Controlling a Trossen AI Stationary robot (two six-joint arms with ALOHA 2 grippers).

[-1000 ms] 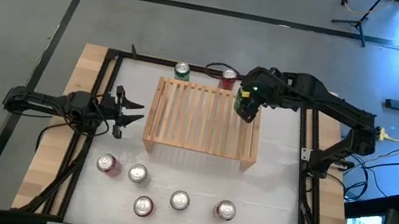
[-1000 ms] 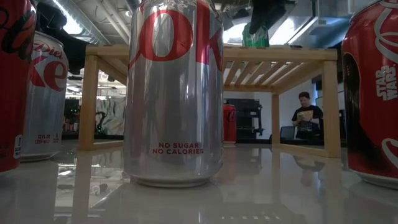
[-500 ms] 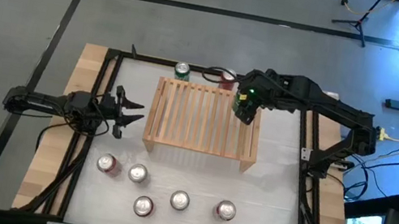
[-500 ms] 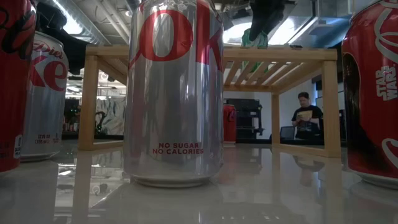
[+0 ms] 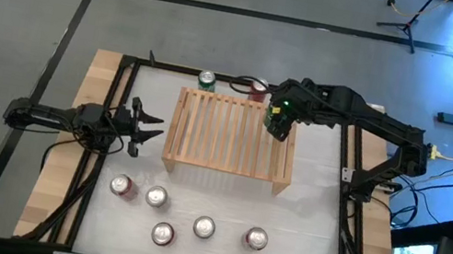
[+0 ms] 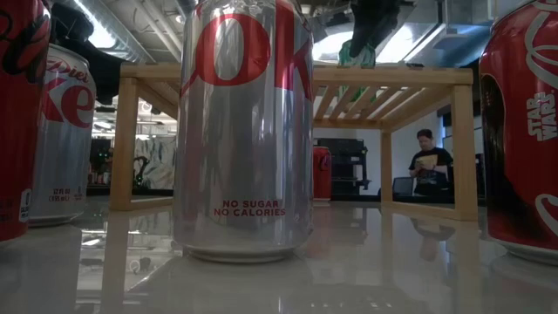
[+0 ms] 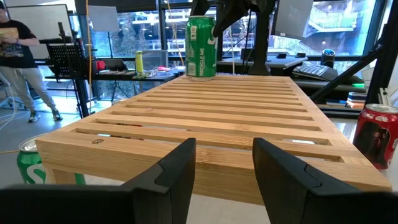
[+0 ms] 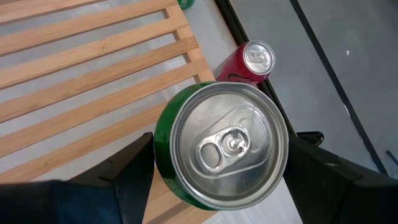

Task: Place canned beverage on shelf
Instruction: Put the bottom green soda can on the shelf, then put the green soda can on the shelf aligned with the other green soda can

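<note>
The shelf (image 5: 225,136), a low rack of light wood with a slatted top, stands mid-table. Above its far right corner my right gripper (image 5: 278,125) is shut on a green can (image 8: 224,149). The left wrist view shows that can (image 7: 201,46) upright at the far end of the slats (image 7: 205,112). My left gripper (image 5: 151,128) waits at the table's left side. It points level at the shelf, and there is a gap with nothing in it between its fingers (image 7: 180,168). My right gripper pinches the green can between its two fingers, on opposite sides of the wall (image 8: 160,155) just under the top rim. The fingers (image 8: 124,171) come slanting down from the table's right. The can is upright, base level with the slats; whether it rests on them I cannot tell.
Another green can (image 5: 207,80) and a red can (image 5: 259,88) stand on the table behind the shelf's far edge. Several cans (image 5: 204,227) stand in a loose row near the front edge. A person (image 6: 429,161) is in the room beyond the table.
</note>
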